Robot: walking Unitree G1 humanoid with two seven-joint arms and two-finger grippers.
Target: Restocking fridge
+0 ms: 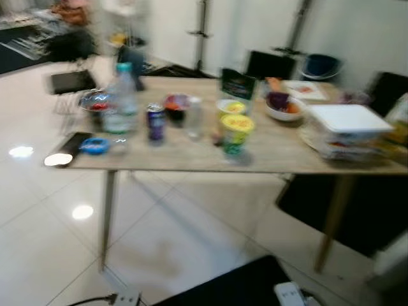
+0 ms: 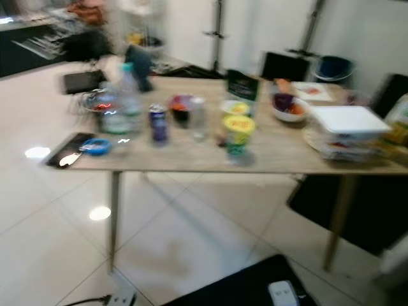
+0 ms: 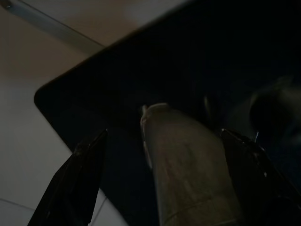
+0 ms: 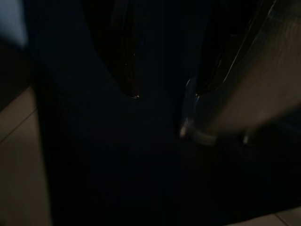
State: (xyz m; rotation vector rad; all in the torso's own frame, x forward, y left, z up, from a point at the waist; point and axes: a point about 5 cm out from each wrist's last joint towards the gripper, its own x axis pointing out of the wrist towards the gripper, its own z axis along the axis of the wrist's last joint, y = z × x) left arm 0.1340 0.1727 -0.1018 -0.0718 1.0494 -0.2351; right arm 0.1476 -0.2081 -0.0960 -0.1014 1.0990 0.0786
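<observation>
Left claw [image 3: 160,183] spread, idle; can [image 1: 155,122] label blurred, unreadable.

We see blurred light-wood bench [image 1: 280,156] on white tiled floor [image 1: 38,242]. On bench, from our left: blue lid [image 1: 94,145], water bottle [image 1: 123,97], purple can [image 1: 155,122], yellow-lidded cup [image 1: 236,134], bowl [image 1: 284,106], white lidded container [image 1: 347,127].

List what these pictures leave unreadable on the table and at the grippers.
- Can and cup labels: eye views, motion blur.
- Bowl contents: blurred, too small.
- White lidded container: lid hides the inside.
- Table right end: cut off by the frame edge.
- Right gripper: right wrist view, too dark to judge.
- Left gripper: fingers apart, surroundings in shade.
</observation>
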